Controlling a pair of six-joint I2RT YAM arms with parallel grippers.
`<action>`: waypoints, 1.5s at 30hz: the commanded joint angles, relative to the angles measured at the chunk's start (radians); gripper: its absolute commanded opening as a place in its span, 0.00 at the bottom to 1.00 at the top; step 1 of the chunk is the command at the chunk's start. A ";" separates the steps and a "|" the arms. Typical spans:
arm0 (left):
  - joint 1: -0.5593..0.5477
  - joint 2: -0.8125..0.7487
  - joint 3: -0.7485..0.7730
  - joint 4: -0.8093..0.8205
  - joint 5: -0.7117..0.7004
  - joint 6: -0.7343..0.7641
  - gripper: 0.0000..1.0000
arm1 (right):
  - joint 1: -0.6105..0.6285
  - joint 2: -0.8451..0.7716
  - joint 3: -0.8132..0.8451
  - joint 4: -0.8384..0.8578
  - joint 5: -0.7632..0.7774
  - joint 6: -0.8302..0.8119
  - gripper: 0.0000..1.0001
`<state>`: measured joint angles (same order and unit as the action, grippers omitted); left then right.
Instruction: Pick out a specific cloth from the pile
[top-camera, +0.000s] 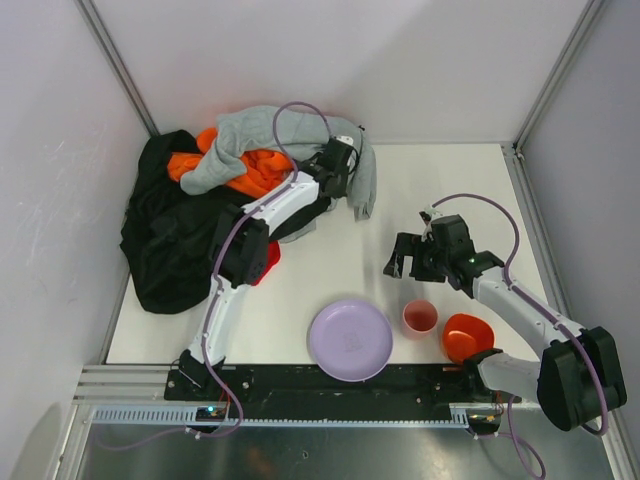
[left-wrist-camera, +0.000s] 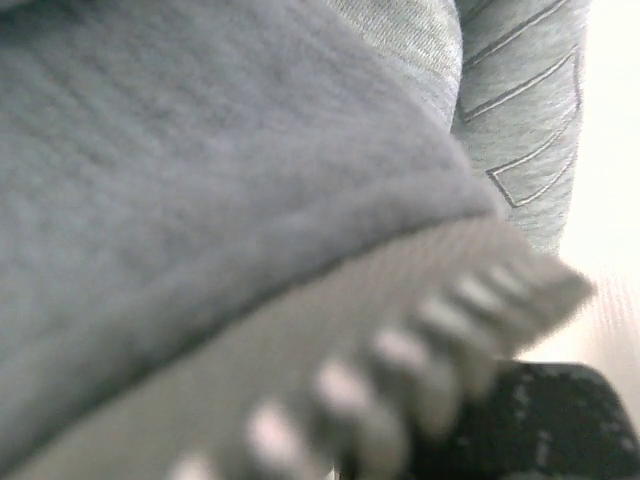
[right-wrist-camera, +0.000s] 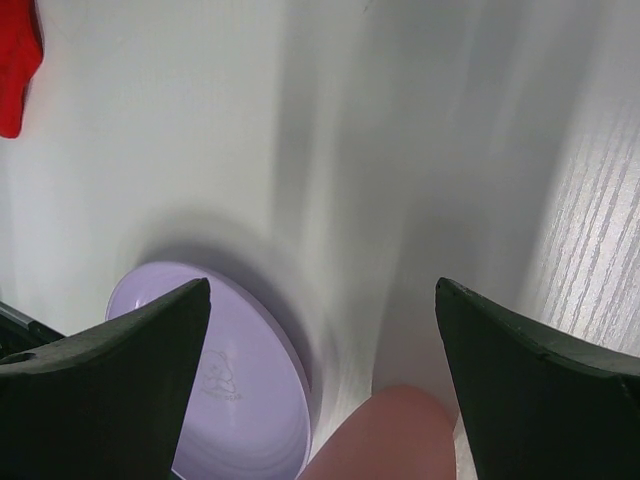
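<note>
The pile sits at the back left: a black garment (top-camera: 165, 245), an orange one (top-camera: 258, 170) and a light gray sweatshirt (top-camera: 245, 135) on top. The small red cloth (top-camera: 268, 262) peeks out at the pile's near right edge, half under my left arm's elbow; its edge also shows in the right wrist view (right-wrist-camera: 15, 70). My left gripper (top-camera: 343, 160) is sunk into the sweatshirt's right part. Gray fabric and its ribbed hem (left-wrist-camera: 400, 350) fill the left wrist view and hide most of the jaws. My right gripper (top-camera: 405, 262) (right-wrist-camera: 322, 285) hovers open over bare table, holding nothing.
A lilac plate (top-camera: 350, 340) (right-wrist-camera: 240, 400), a pink cup (top-camera: 420, 318) (right-wrist-camera: 385, 440) and an orange bowl (top-camera: 467, 335) stand near the front edge, just below the right gripper. White walls close in the table at the left, back and right.
</note>
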<state>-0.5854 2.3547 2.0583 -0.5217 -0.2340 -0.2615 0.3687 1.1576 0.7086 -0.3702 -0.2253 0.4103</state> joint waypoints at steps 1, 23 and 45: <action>0.034 -0.131 0.086 0.030 0.070 -0.008 0.01 | 0.014 -0.010 0.040 0.004 0.012 0.006 0.99; 0.293 -0.364 0.304 0.029 -0.344 -0.038 0.01 | 0.035 0.003 0.040 0.016 0.016 0.013 0.99; 0.444 -0.576 -0.309 0.029 -0.431 -0.205 0.01 | 0.061 0.045 0.040 0.036 0.014 0.016 0.99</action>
<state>-0.2684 1.9099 1.8408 -0.5129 -0.6083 -0.3706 0.4198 1.1973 0.7094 -0.3611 -0.2211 0.4179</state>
